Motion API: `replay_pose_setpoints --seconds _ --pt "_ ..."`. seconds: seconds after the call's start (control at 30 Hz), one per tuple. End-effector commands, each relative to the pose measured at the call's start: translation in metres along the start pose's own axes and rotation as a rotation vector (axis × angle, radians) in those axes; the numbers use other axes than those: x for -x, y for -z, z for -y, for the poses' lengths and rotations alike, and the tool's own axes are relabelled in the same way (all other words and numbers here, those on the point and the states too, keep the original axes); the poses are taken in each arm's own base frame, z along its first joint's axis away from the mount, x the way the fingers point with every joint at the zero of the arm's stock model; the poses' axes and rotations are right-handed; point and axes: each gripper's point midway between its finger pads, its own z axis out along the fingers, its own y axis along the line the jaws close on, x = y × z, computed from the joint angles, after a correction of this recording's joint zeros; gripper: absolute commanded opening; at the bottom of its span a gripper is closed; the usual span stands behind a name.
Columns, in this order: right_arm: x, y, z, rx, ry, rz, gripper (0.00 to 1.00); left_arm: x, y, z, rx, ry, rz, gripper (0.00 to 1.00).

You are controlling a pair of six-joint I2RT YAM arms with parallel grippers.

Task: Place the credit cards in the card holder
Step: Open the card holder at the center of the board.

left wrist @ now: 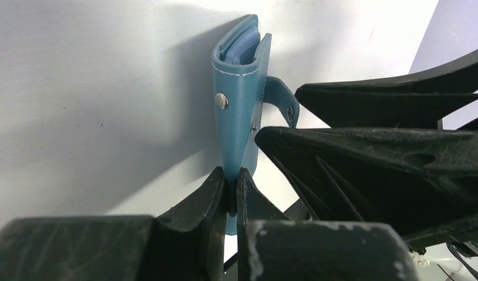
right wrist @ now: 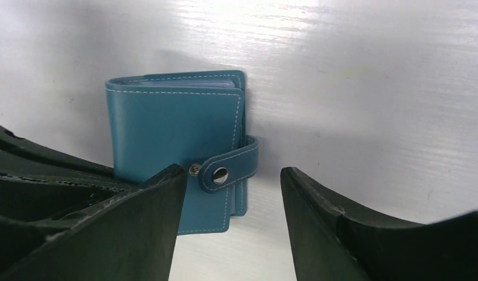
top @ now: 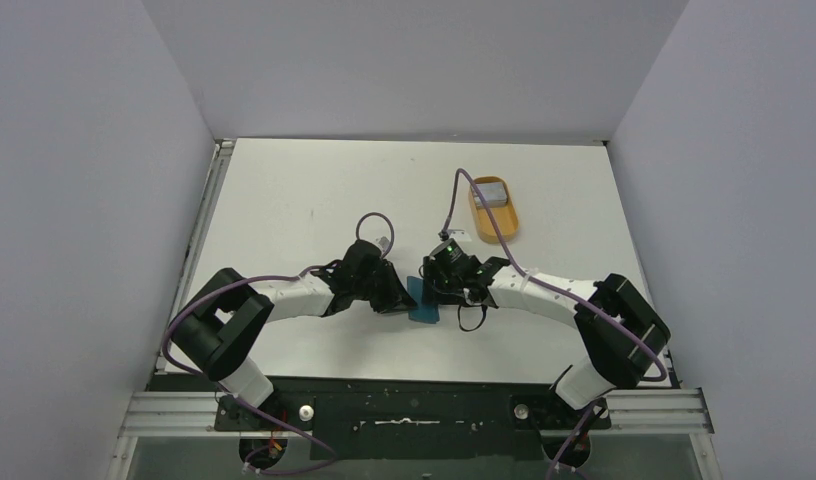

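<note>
Currently the left gripper pinches 1 edge of the teal card holder, upright at mid-table. The right gripper gapes open beside its snap tab. Grey credit cards lie in the orange tray.

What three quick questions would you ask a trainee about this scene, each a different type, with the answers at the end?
1. True or false: the left gripper has its jaws shut on an edge of the card holder.
2. Multiple choice: in the overhead view, the credit cards lie A) in the orange tray, B) at the table's far left corner, C) on top of the left arm.
3. Fill in the blank: the right gripper faces the card holder's snap tab with its jaws ____.
Key: 1 true; 2 A; 3 open.
</note>
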Motion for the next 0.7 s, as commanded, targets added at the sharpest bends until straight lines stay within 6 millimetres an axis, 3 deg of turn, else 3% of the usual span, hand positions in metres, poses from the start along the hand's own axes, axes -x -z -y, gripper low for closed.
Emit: replay_pose_setpoints --seconds 0.0,0.17,0.37,0.57,0.67 --pt "0.018 0.005 0.005 -0.062 0.017 0.054 0.58 0.004 0.000 0.012 -0.039 -0.031 0.014 0.00" --pt "0.017 0.002 0.020 -0.119 0.015 0.054 0.39 0.002 -0.001 0.010 -0.037 -0.032 0.009 0.00" --pt "0.017 -0.001 0.017 -0.096 0.009 0.061 0.23 0.001 -0.002 0.009 -0.037 -0.032 0.004 0.00" --pt "0.025 0.006 0.010 -0.042 0.036 0.109 0.00 0.000 -0.001 0.008 -0.035 -0.042 -0.001 0.00" --pt "0.031 0.018 0.010 -0.033 0.057 0.137 0.00 0.001 0.000 0.013 -0.044 -0.053 -0.010 0.00"
